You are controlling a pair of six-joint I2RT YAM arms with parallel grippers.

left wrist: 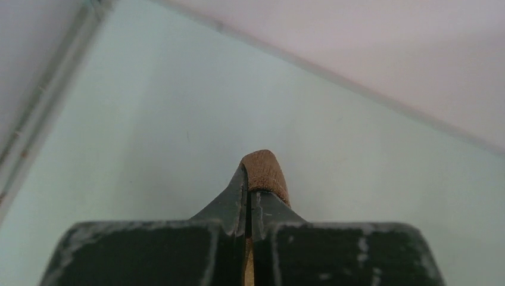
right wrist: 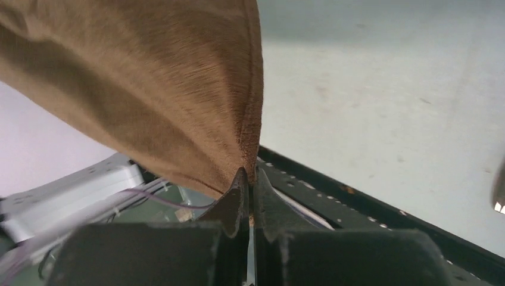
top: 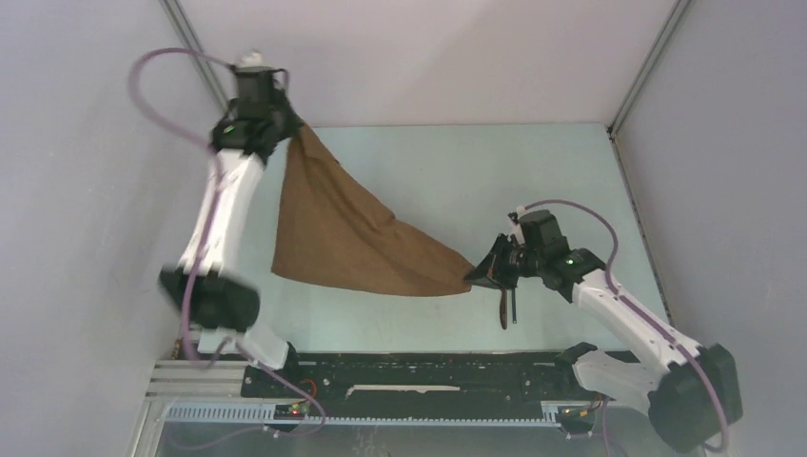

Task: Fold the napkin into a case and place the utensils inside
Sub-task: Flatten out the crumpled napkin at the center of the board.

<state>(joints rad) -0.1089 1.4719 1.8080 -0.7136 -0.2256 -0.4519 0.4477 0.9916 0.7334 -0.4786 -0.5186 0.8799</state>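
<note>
Right gripper [right wrist: 249, 177] fingers sit closest to the lens in the right wrist view, jaws pressed together on a corner of the napkin [right wrist: 149, 83]. Left gripper [left wrist: 249, 187] is clamped just as tight, with a nub of brown cloth poking past its tips.

Napkin: off the table [top: 457, 171], slung between our two arms. From above it hangs as a sagging triangle, high at the far-left corner and lower at the near-right one. Its bottom edge droops toward the tabletop; we cannot tell whether it touches. Nothing is folded yet, by our reading.

Handling: soft, light and limp, with a napped surface. We expect it to sag and swing wherever it is unsupported. It is best pinched at corners or along the hemmed edge, where the stitching gives some bite; a mid-panel grip would only bunch it. It looks neither fragile nor slippery.

Utensils [top: 507, 307]: on the table just beside the right gripper, toward the near edge. They are two slender pieces side by side, one brown and one dark.

Hard to make out: the utensils' far ends are tucked under the gripper. One of the napkin's two free corners is lost in the drape. A blurred sliver at the right edge of the right wrist view we cannot name.
</note>
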